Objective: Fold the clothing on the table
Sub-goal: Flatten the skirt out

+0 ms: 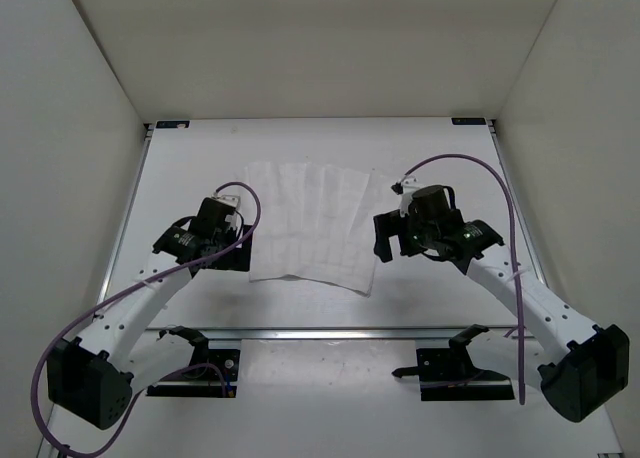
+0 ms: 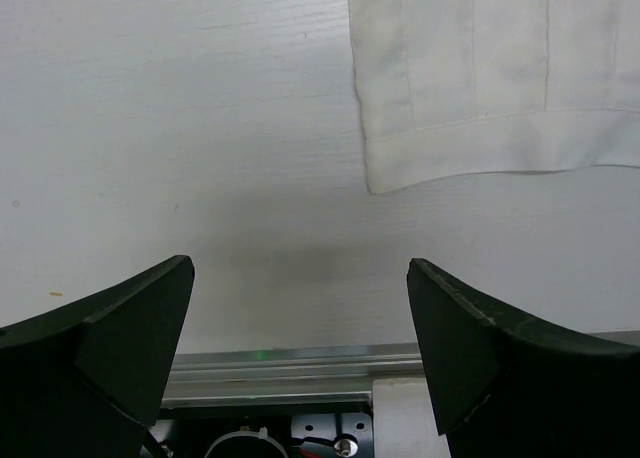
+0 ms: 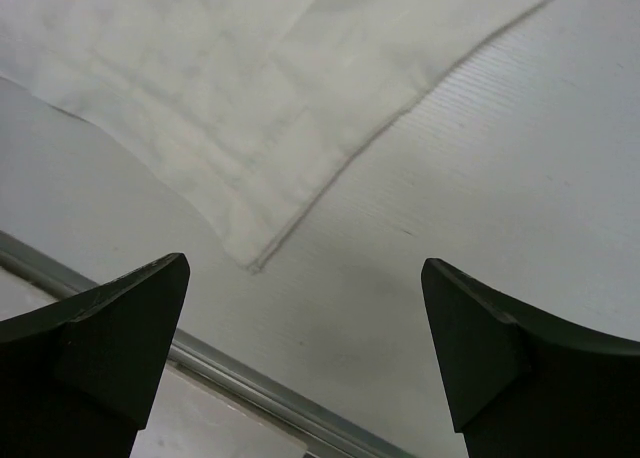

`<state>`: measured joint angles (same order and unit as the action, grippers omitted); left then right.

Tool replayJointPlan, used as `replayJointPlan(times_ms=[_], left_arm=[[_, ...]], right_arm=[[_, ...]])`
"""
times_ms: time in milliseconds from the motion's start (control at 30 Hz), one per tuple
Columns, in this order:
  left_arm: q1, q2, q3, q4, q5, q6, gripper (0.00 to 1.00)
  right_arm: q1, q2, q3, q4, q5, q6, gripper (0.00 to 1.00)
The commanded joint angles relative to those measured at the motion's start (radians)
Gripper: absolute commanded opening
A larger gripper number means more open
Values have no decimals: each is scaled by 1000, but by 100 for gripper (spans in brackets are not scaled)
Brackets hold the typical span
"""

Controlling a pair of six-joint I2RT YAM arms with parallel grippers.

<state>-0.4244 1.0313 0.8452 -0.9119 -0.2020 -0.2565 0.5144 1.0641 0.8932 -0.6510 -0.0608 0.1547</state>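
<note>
The clothing is a white rectangular cloth with faint crease lines, lying flat in the middle of the table. My left gripper hovers just off the cloth's near left corner, open and empty. In the left wrist view the gripper frames bare table, with the cloth's corner ahead and to the right. My right gripper sits beside the cloth's right edge near its front corner, also open and empty. In the right wrist view the cloth ends in a corner just ahead of the gripper.
A metal rail runs along the table's near edge, and it also shows below the fingers as a rail and a rail. White walls enclose the left, right and back. Purple cables loop off both arms.
</note>
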Motion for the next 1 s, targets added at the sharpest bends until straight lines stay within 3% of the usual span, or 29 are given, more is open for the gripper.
replayJointPlan(times_ms=[0,133,233,267,300,333,400,467,567,633,667,700,733,833,967], left_arm=[[13,-39,-11,24,-11,0,99],[9,-120,-21,28,-37,-9,99],[36,-169,-24,48,-27,-3,98],[56,-183,-28,50,-22,-1,70],[62,-188,-21,51,-13,-3,61],[81,-200,-23,45,7,-3,46],[101,-214,-26,68,25,-18,23],[116,-224,-34,79,74,-44,19],[99,-261,-104,181,232,-131,22],[67,-251,-158,217,240,-196,38],[46,-231,-185,238,254,-226,48],[42,-205,-208,254,256,-251,72],[35,-195,-230,280,272,-260,81],[16,-172,-274,330,245,-314,76],[29,-181,-305,350,190,-362,78]], right_arm=[[-33,-55,7,125,-132,25,99],[-85,-98,-51,267,-270,95,99],[-31,-102,-89,346,-220,141,100],[-7,-93,-100,362,-200,149,98],[-2,-82,-102,360,-195,144,86],[-1,-75,-103,376,-211,147,69],[-11,-75,-138,418,-229,173,0],[-14,-73,-158,429,-217,206,0],[-14,-93,-223,447,-192,273,0],[-11,-107,-264,444,-169,325,35],[-5,-93,-261,430,-148,325,41],[9,-87,-260,395,-117,333,46],[19,-69,-255,361,-108,345,49],[42,-24,-270,333,-76,391,53],[67,2,-315,347,-71,469,53]])
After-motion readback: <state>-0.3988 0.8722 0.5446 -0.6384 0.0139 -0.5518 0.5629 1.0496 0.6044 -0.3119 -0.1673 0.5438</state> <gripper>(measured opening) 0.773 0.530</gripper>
